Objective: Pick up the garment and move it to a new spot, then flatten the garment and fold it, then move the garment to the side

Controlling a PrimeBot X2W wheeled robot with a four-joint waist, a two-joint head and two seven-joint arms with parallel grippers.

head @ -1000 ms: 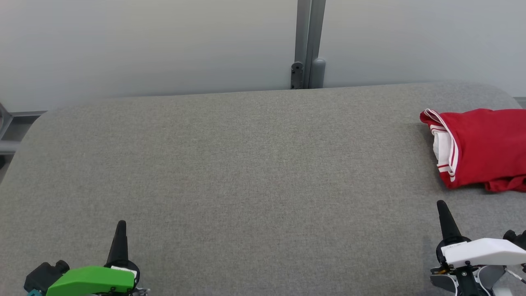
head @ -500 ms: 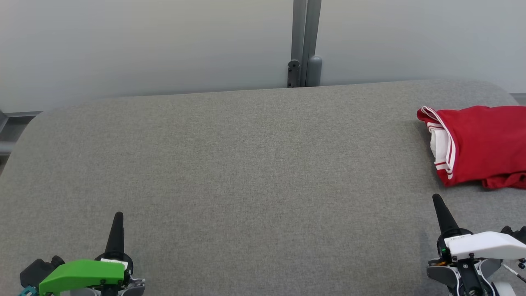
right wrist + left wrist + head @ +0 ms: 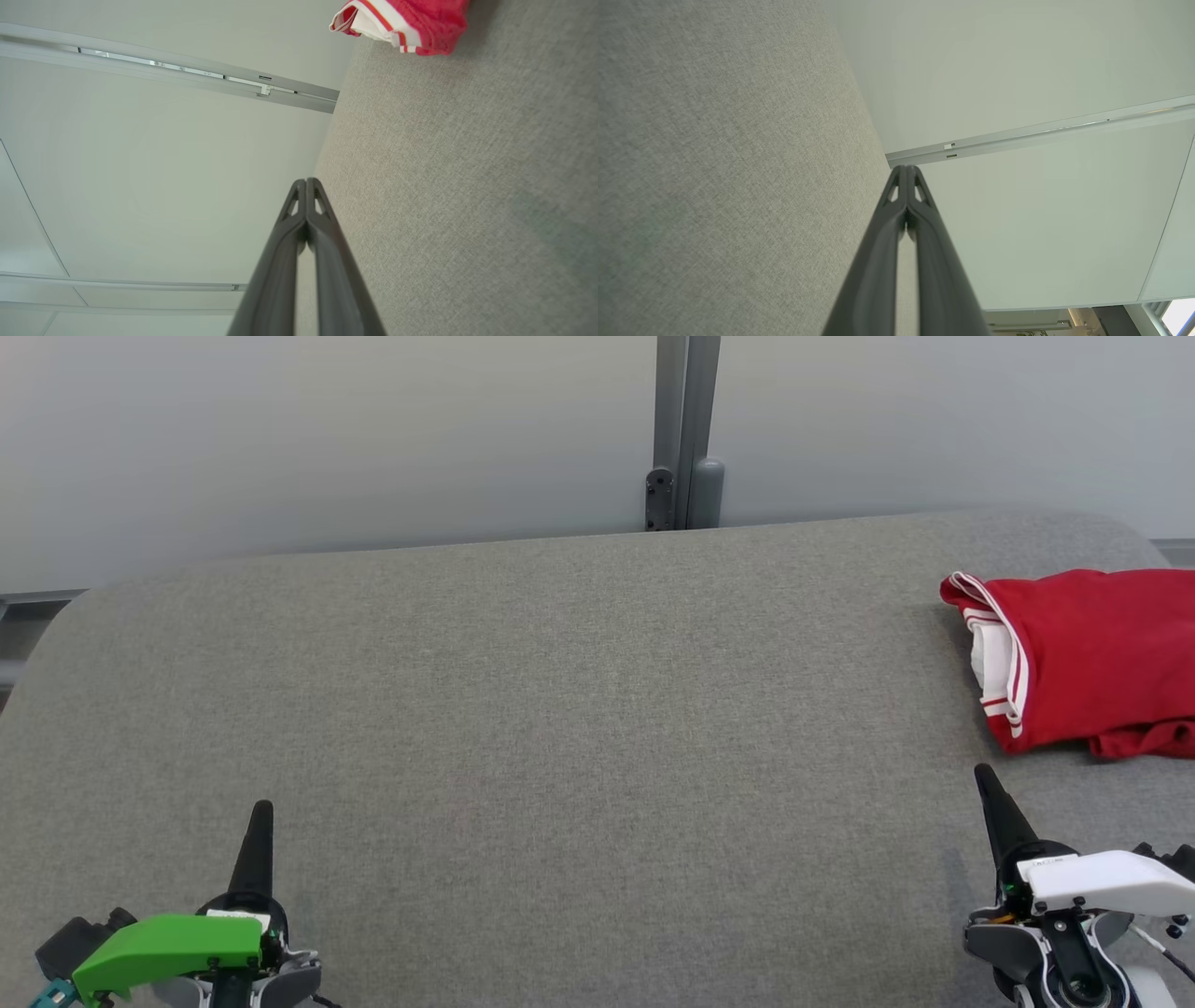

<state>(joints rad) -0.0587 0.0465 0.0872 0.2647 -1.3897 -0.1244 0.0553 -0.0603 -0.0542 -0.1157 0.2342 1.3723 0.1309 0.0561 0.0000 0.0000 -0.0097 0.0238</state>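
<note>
1. Presently we log the garment (image 3: 1092,653), red with white striped trim, lying in a rough bundle on the grey fabric table (image 3: 560,709) at its far right end. Part of it runs off the head view's right side.
2. We note a white inner layer at the garment's open end, which faces the table's middle.
3. We find the left gripper (image 3: 264,807) over the table's near left part, its fingers pressed together on nothing. A green housing sits behind them.
4. We find the right gripper (image 3: 982,773) over the table's near right part, likewise clenched and empty, with a white housing behind. Its tip points up the table toward the garment's near edge, close to the cloth but clear of it.
5. From each wrist view we see the dark fingers meet at the tips, with the table's grey weave alongside.
6. Beyond the table's back edge we record a pale wall (image 3: 327,439) and a grey post (image 3: 686,429), roughly behind the table's middle.
</note>
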